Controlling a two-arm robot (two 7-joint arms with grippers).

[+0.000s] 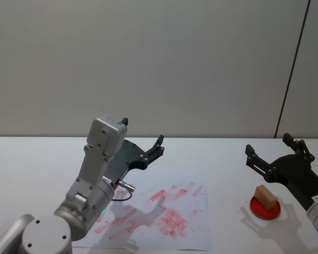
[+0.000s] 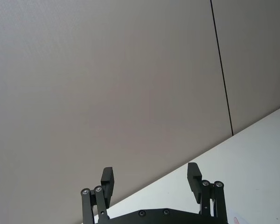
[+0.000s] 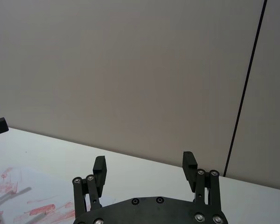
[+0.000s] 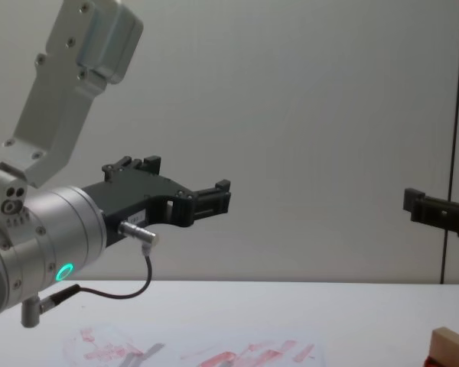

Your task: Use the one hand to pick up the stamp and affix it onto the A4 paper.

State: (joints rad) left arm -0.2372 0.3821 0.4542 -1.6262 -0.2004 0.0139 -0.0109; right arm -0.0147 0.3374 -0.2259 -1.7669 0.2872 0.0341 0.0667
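The stamp, a small tan wooden block, rests on a round red ink pad at the table's right. In the chest view the stamp sits at the lower right corner. My right gripper hovers open just behind and above it, holding nothing; its wrist view shows its gripper with spread fingers. The A4 paper, white with red smears, lies mid-table, and also appears as paper and paper. My left gripper hangs open above the paper's back left part, also seen as gripper and gripper.
The white table runs back to a plain grey wall with a dark vertical seam on the right. The left arm's silver link rises over the paper's left edge.
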